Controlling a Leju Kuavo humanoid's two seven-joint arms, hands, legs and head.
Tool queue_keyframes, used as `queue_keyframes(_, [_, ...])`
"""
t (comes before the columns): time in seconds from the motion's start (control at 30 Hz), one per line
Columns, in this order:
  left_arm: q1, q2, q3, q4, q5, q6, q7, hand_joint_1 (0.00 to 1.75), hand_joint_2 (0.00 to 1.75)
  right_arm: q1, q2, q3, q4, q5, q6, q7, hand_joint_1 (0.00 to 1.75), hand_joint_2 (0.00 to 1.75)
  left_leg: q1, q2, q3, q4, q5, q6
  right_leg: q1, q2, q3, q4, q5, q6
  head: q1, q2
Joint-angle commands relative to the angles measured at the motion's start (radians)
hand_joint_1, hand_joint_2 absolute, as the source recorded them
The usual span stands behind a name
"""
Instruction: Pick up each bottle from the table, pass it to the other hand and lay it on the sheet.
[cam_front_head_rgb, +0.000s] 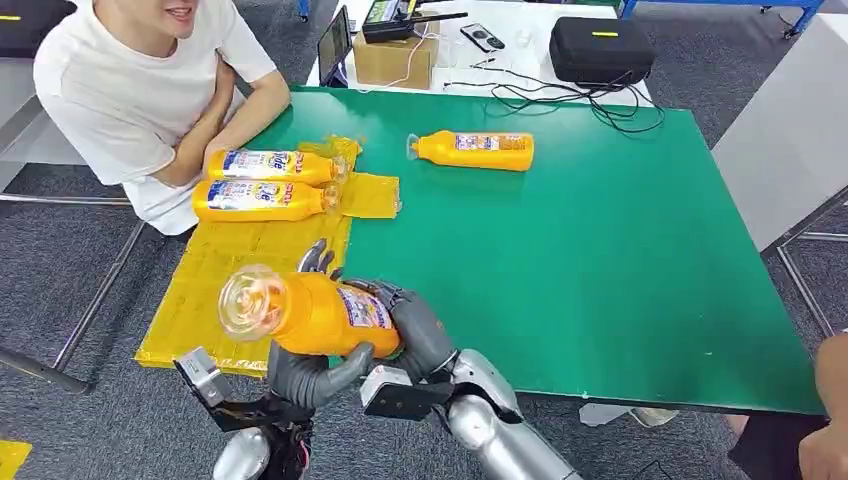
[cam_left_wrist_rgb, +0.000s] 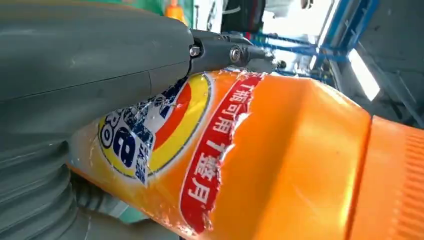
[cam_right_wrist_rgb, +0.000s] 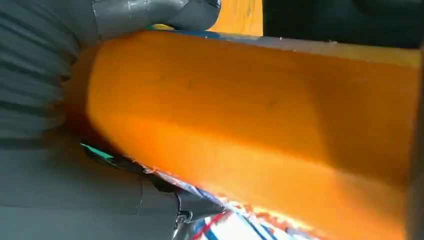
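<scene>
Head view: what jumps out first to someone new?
An orange bottle held up close to the camera, clear cap toward it, gripped by both the left hand and the right hand above the table's near edge. Behind it, two more bottles lie side by side on the yellow sheet beside a seated person, and one bottle lies on the green table.
</scene>
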Motion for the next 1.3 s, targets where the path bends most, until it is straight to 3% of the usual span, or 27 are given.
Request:
queue_keyframes(0.03, [-0.011,0.021,0.019,0.057,0.018,-0.003,0.004,1.75,1.75,-0.045,0.083,0.137,0.268,-0.001,-0.001,-0.013,0.00,0.00,0.000,0.002,0.003,-0.001,-0.001,-0.001,0.000,0.001,0.003,-0.001,-0.001,-0.002,0.000,0.000])
queue_keyframes(0.3, [0.019,0.040,0.063,0.035,0.091,-0.074,0.008,1.75,1.75,0.007,0.068,0.128,0.222,-0.008,-0.112,-0.071,0.00,0.00,0.001,0.000,0.004,-0.001,-0.002,-0.001,0.001,0.000,0.003,-0.001,-0.002,-0.002,0.000,0.000])
queue_keyframes(0.47, [0.006,0.051,0.114,0.042,-0.171,0.106,-0.035,1.75,1.75,0.119,0.001,0.017,0.088,-0.040,-0.237,-0.105,0.00,0.00,0.001,-0.002,0.002,-0.002,-0.001,-0.001,0.001,-0.003,0.002,-0.002,-0.001,-0.002,0.000,0.000])
queue_keyframes(0.57, [0.001,0.059,0.151,0.040,-0.308,0.194,-0.046,1.75,1.75,0.190,-0.023,-0.057,-0.005,-0.041,-0.275,-0.117,0.00,0.00,0.001,-0.003,0.010,-0.002,-0.004,-0.002,0.002,-0.004,0.010,-0.002,-0.005,-0.004,0.000,0.000])
queue_keyframes(0.77, [-0.028,0.061,0.234,0.064,-0.570,0.398,-0.038,1.75,1.75,0.342,-0.040,-0.208,-0.230,-0.034,-0.341,-0.134,0.00,0.00,0.000,-0.003,0.001,-0.001,-0.001,-0.001,0.000,-0.004,0.001,-0.001,-0.002,-0.002,0.000,0.000])
queue_keyframes(1.03, [-0.100,0.082,0.209,0.199,-0.787,0.536,-0.022,1.75,1.75,0.398,-0.009,-0.271,-0.321,-0.101,-0.448,-0.176,0.00,0.00,0.000,-0.002,0.000,-0.001,0.000,-0.001,0.000,-0.003,0.000,-0.001,-0.002,-0.002,0.000,0.000])
queue_keyframes(1.17, [-0.187,0.114,0.165,0.326,-0.900,0.561,0.034,1.75,1.75,0.378,-0.011,-0.254,-0.286,-0.160,-0.402,-0.176,0.00,0.00,0.000,-0.003,0.002,-0.001,0.000,-0.001,0.000,-0.004,0.001,-0.001,-0.002,-0.002,0.000,0.000])
queue_keyframes(1.3, [-0.205,0.114,0.169,0.353,-0.900,0.564,0.033,1.75,1.75,0.373,-0.008,-0.250,-0.277,-0.158,-0.402,-0.176,0.00,0.00,0.000,-0.001,0.001,-0.002,0.000,-0.001,0.000,-0.002,0.000,-0.001,-0.001,-0.002,0.000,0.000])
